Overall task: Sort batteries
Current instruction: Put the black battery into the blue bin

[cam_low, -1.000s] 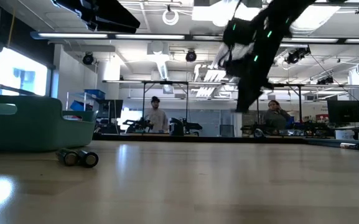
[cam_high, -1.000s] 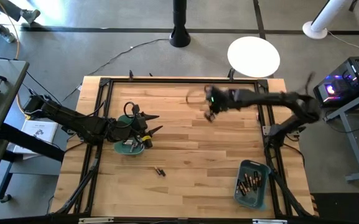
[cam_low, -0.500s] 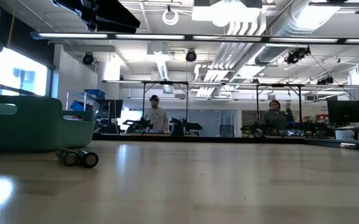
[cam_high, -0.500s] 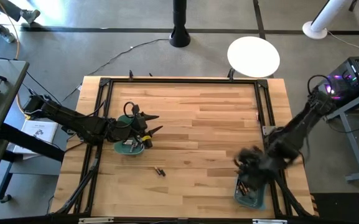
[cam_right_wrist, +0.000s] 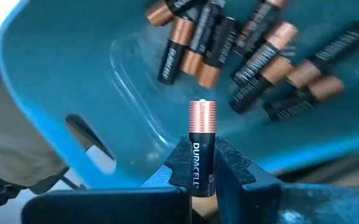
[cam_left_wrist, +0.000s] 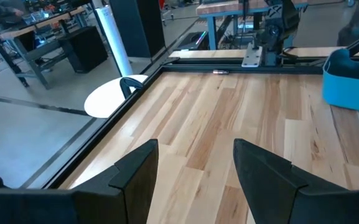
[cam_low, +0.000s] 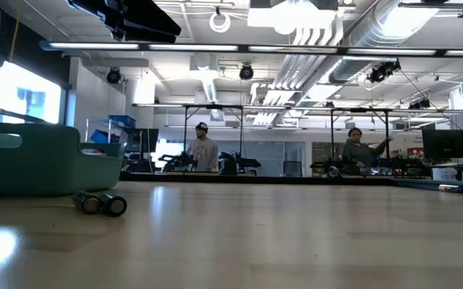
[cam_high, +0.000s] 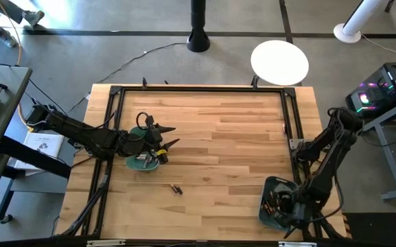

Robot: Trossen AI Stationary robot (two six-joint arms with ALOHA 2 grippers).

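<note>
Right gripper [cam_right_wrist: 201, 177] jaws clamped on black copper-topped battery [cam_right_wrist: 201, 146], over teal plastic bin [cam_high: 269, 218] at bench's 5 o'clock, for drop-off; left gripper [cam_left_wrist: 195, 171] jaws apart, idle at 9 o'clock.

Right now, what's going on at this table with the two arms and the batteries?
The robot is sorting batteries. The right gripper is shut on a copper-topped battery over the teal bin at the table's near right corner, where more such batteries lie. The left gripper hangs open over the other teal bin on the left. Two loose batteries lie on the table.
</note>
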